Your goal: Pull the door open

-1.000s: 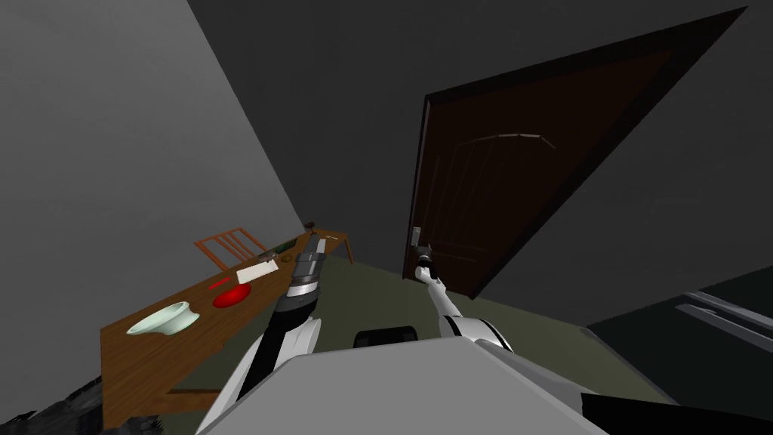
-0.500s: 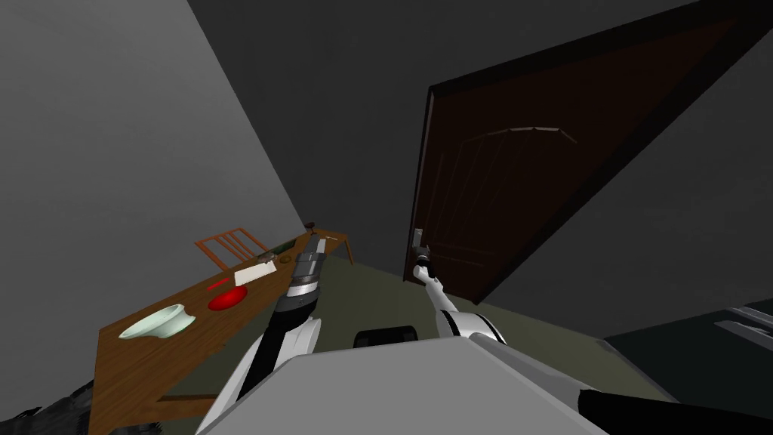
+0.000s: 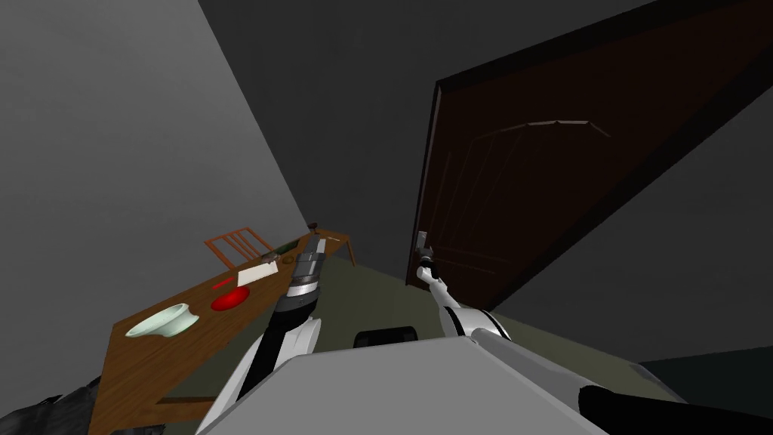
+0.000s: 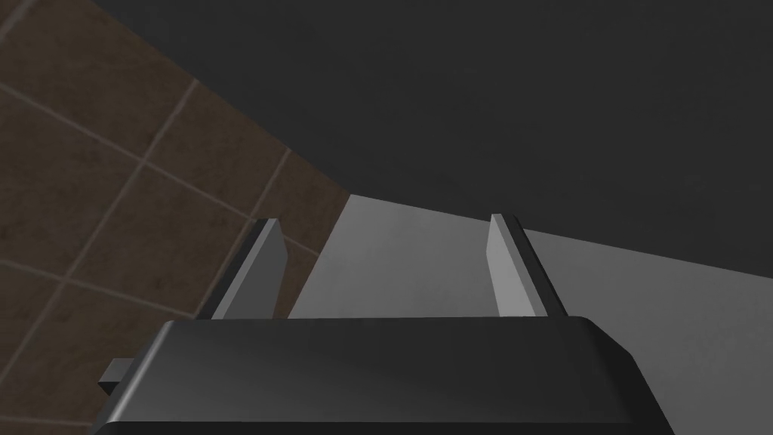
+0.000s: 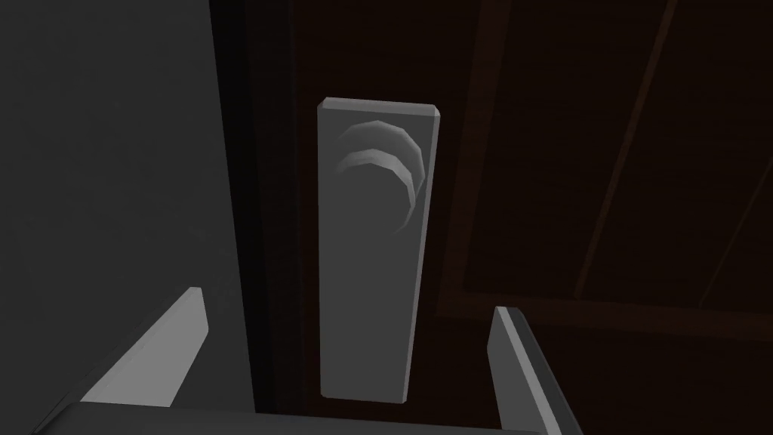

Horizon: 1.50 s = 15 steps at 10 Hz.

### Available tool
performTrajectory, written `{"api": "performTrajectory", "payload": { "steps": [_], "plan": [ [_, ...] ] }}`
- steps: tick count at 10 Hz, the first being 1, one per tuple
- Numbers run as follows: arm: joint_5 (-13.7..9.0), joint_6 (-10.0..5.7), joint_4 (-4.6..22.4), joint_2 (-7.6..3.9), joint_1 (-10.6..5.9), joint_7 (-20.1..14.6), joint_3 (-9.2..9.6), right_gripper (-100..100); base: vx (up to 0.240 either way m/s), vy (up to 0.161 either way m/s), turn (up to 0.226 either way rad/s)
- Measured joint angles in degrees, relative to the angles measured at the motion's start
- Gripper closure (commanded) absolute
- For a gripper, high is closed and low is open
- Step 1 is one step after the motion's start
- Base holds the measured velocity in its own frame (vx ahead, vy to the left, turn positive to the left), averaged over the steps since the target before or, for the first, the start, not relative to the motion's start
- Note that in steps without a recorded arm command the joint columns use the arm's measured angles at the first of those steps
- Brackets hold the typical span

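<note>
At the door's (image 3: 528, 189) latch edge, low down, our right gripper (image 3: 426, 259) sits just under the grey handle plate (image 3: 422, 239). What changed in the last second: the whole head view has shifted. The door now takes up more of it, and its far top corner runs out of frame. That is our own move, closing in on the door, not the door swinging. The right gripper stays by the plate throughout. Our read: still the approach, no grasp made, no pull begun.

In the right wrist view the jaws are spread wide and grip nothing. The plate's lower end lies between the two fingers (image 5: 162, 340) but ahead of them, not touched as far as we can tell. The knob (image 5: 400, 174) sits higher on the plate, beyond the fingertips, so we likely need to reach further up and in.

The door is dark brown with an arched raised panel. Its latch edge lies right against the dark frame strip, with grey wall (image 5: 106, 151) beyond, so it looks shut.

The left gripper (image 3: 315, 243) is well away from the door, raised over the wooden table (image 3: 151, 355), jaws open and empty.
</note>
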Motion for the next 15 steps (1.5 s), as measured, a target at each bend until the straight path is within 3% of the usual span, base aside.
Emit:
{"api": "performTrajectory", "payload": {
  "steps": [2,3,5,6,8,9,15],
  "plan": [
    [-0.3,1.96,-3.2,-0.25,1.59,0.2,-0.73,-100,0.089,0.014,0.064],
    [-0.6,3.34,-5.2,-1.34,2.62,0.0,-1.16,-100,0.152,-0.009,0.107],
    [-0.7,2.02,-2.6,-3.71,2.75,-2.5,-0.6,-100,0.167,-0.03,0.121],
    [-0.8,1.8,-2.8,-4.83,3.57,-3.8,-0.55,-100,0.164,-0.019,0.116],
    [-1.2,2.72,-3.6,-6.94,4.61,-5.2,-0.87,-100,0.105,-0.008,0.053],
    [-1.2,2.84,-3.6,-7.05,4.64,-5.4,-0.89,100,-0.006,-0.002,-0.025],
    [-1.2,2.84,-3.5,-6.97,4.75,-5.2,-0.9,100,-0.034,-0.005,0.019]
  ]
}}
